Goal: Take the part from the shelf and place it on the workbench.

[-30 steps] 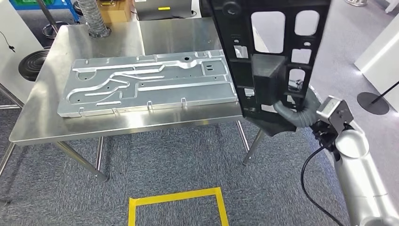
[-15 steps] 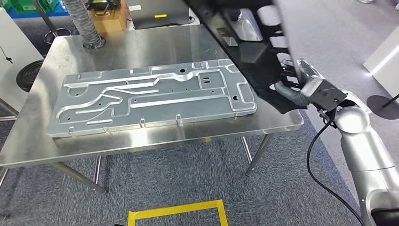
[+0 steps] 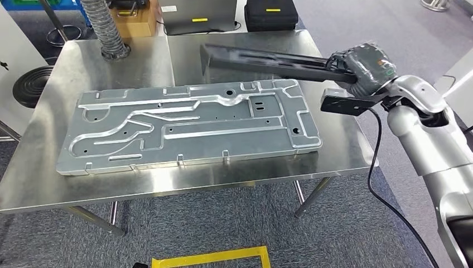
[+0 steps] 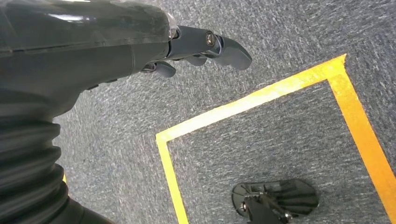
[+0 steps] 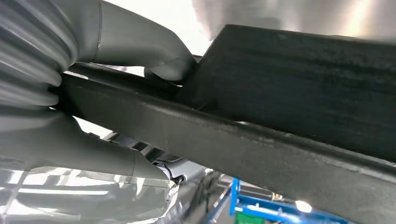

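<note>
My right hand grips the black frame part at its right end. The part lies nearly flat, edge-on to me, above the far right of the steel workbench; whether it touches the top I cannot tell. In the right wrist view the part runs across the picture with the grey thumb and fingers wrapped round it. A large silver machined plate lies on the bench, just in front of the part. My left hand hangs over the carpet, holding nothing.
A ribbed hose stands on the bench's far left corner. Behind the bench are a cardboard box, a grey device and a black case. Yellow tape marks a square on the carpet in front.
The whole view has shifted. My right hand has swung the black part from upright down to nearly flat and carried it forward over the bench's far right side.
</note>
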